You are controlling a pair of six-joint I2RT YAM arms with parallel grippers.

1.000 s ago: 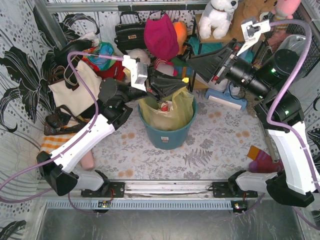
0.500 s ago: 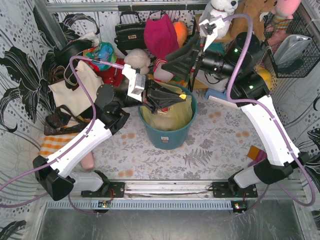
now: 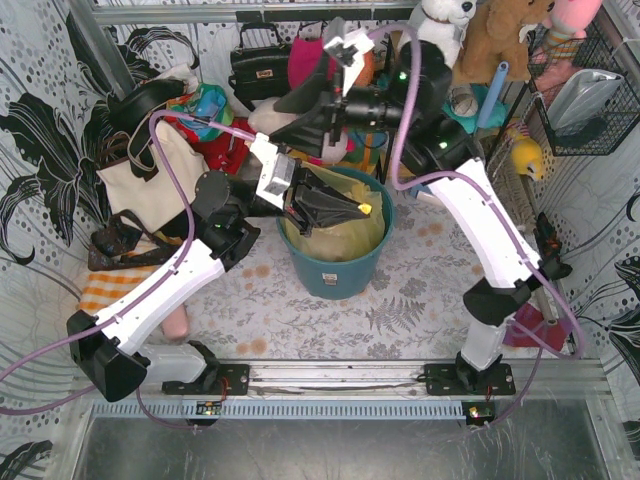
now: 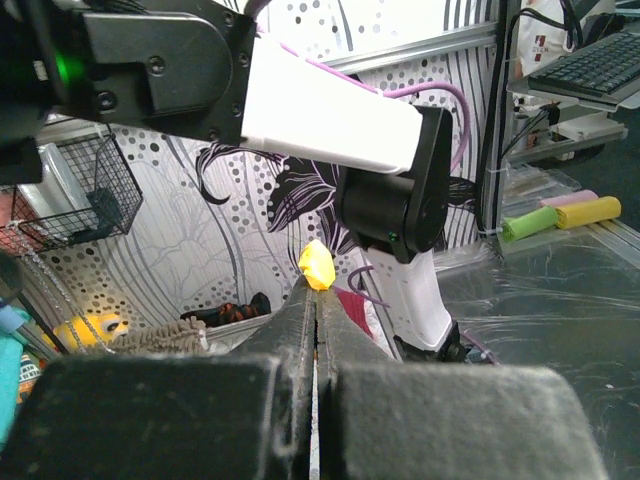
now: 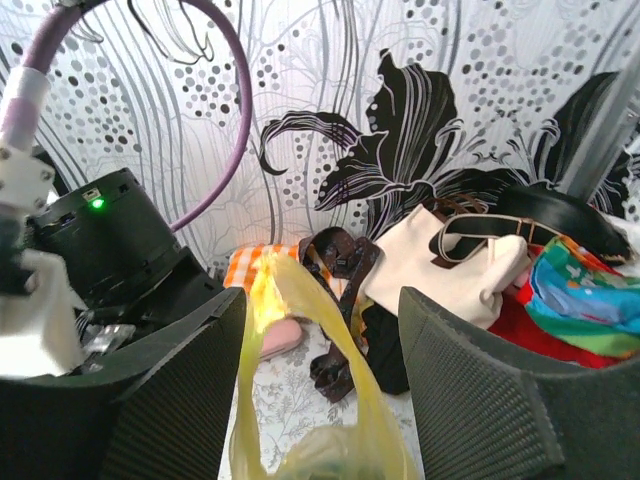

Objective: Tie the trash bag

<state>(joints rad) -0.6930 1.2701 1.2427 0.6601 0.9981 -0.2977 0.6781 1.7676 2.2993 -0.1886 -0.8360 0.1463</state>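
Right gripper (image 3: 285, 118) has swung in, fingers open astride a trash bag (image 3: 345, 240) strip; left gripper (image 3: 357, 208) pinches the bag's tip. Likely grab next.

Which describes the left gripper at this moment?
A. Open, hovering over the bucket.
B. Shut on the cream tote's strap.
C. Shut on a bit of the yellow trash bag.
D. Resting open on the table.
C: in the left wrist view the left gripper is closed tight, with a yellow tip of the trash bag pinched at its end.
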